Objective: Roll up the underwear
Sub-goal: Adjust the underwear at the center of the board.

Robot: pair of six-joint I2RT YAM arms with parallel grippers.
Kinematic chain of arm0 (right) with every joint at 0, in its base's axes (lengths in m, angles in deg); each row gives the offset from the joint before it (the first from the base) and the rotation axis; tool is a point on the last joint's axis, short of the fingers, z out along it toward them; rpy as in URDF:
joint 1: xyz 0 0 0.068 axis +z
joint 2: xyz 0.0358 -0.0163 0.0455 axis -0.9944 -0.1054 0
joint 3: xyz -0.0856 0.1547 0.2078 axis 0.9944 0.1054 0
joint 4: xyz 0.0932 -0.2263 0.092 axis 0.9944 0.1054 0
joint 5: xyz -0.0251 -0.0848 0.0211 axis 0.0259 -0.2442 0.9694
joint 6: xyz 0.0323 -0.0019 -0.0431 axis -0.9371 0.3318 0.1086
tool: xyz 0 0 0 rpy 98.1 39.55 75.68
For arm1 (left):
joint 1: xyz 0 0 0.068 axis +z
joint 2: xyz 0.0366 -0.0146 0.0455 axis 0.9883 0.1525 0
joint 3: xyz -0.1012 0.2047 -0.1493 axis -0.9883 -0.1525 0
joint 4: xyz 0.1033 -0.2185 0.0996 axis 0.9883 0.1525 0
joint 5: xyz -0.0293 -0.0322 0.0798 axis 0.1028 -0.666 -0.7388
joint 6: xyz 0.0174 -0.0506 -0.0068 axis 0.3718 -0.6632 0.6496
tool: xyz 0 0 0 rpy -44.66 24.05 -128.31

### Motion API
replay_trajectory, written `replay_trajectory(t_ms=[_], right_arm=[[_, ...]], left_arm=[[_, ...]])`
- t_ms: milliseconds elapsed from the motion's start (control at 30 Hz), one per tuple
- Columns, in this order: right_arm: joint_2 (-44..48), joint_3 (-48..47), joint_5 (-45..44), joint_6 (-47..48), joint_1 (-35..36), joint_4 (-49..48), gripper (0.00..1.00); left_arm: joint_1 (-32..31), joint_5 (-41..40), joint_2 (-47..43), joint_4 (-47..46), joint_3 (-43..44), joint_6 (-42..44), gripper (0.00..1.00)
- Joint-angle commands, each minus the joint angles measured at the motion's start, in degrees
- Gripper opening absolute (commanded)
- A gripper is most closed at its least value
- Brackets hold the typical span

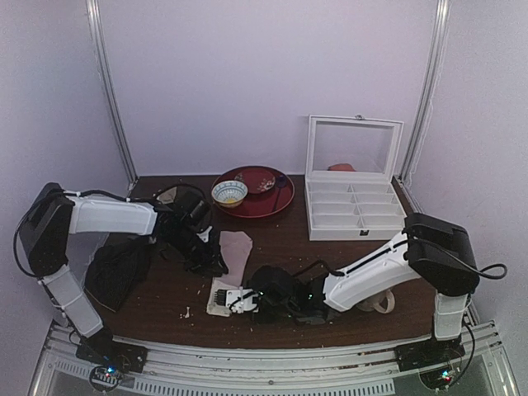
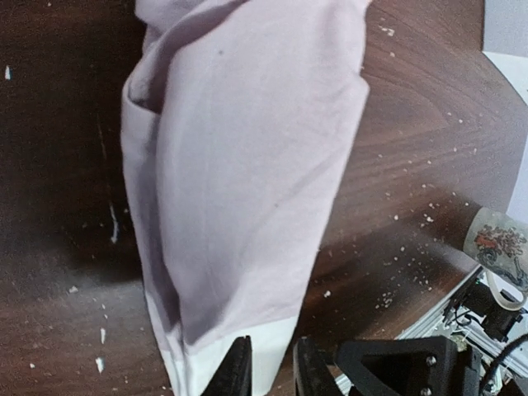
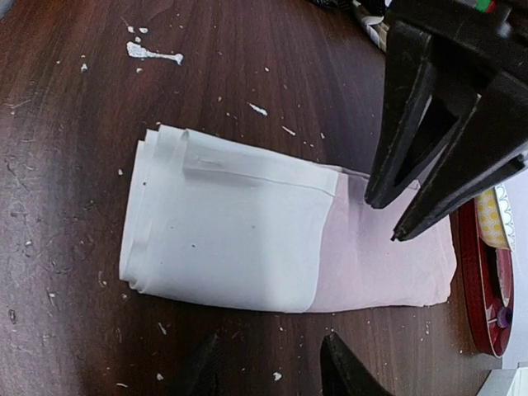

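Top external view: underwear (image 1: 235, 247) lying flat on table (image 1: 346, 264), folded into long strip, whitish waistband at near end. Left gripper (image 1: 211, 264) at left edge of pink part, fingers a bit apart, nothing pinched. Right gripper (image 3: 272, 367) low, just short of waistband end, jaws apart, gripping nothing. Mug (image 2: 497, 241) off to right has reddish print, way too blurry to read tbh.

Open tabletop (image 1: 330, 256) right of the underwear (image 1: 234, 252); black cloth (image 1: 115, 272) left, red plate (image 1: 272, 201) beyond
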Motion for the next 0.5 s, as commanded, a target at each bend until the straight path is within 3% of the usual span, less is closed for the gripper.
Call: replay_trajectory(t_ms=[0,467], right_arm=[[0.1,1.1,-0.1,2.8,1.1,0.6,0.39],[-5.3,-1.3,-0.8,9.8,3.9,-1.4,0.38]], left_arm=[[1.1,-0.2,3.3,-2.6,0.4,2.3,0.25],[1.1,0.2,1.9,-4.6,-6.8,-0.1,0.25]])
